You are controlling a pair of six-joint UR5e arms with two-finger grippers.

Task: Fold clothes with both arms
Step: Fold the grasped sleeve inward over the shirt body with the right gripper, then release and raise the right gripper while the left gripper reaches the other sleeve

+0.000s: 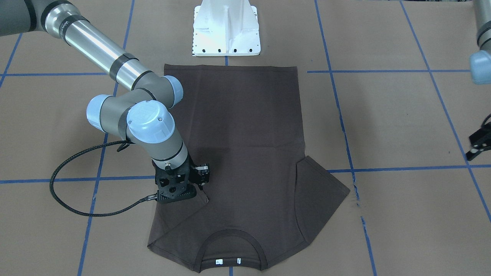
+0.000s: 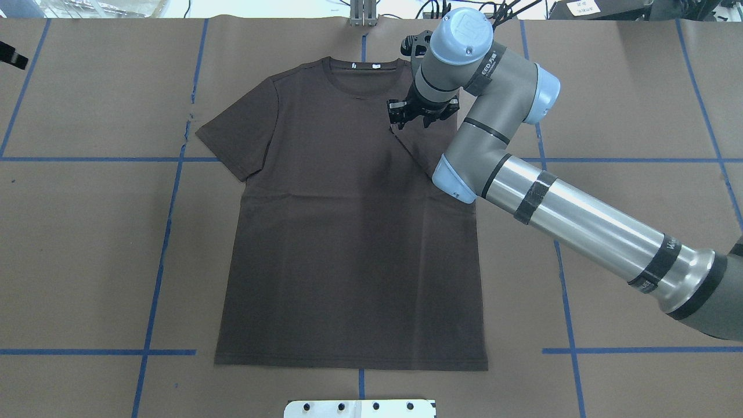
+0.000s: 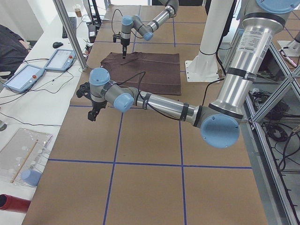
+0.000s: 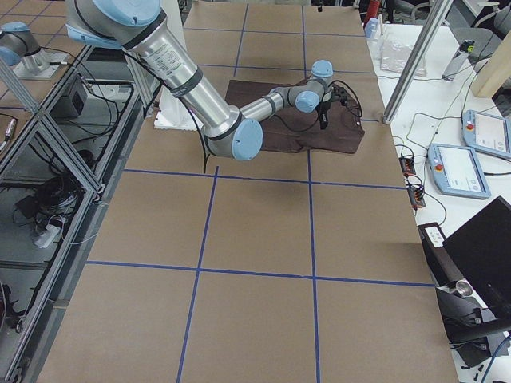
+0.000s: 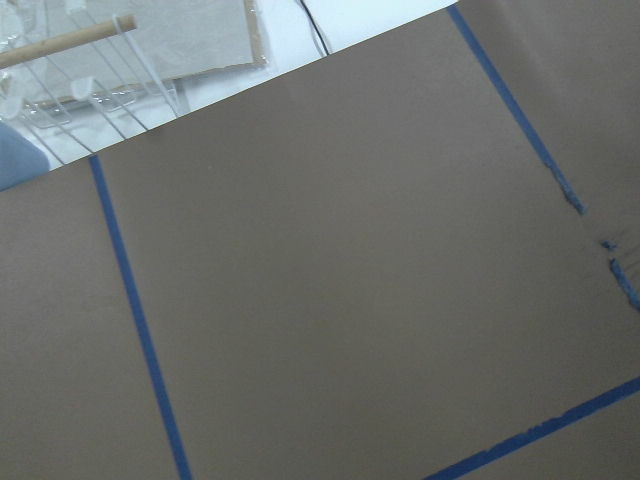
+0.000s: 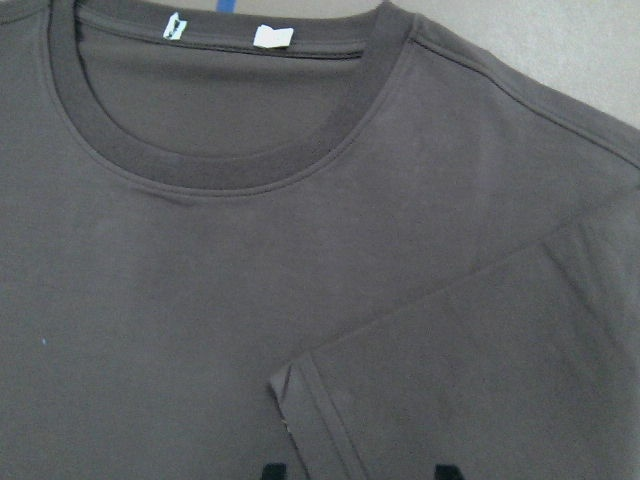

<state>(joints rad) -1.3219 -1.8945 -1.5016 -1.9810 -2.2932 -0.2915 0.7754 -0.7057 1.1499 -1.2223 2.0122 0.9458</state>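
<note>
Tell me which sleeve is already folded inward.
The sleeve below the right gripper: it lies over the shirt, while the other sleeve is spread flat.

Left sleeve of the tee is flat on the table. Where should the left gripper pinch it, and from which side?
Pinch the left sleeve at the outer corner of its hem, coming down from above on the robot's left. The sleeve lies spread and points outward over bare table, so that edge is free to reach, and the left gripper sits out on that side.
</note>
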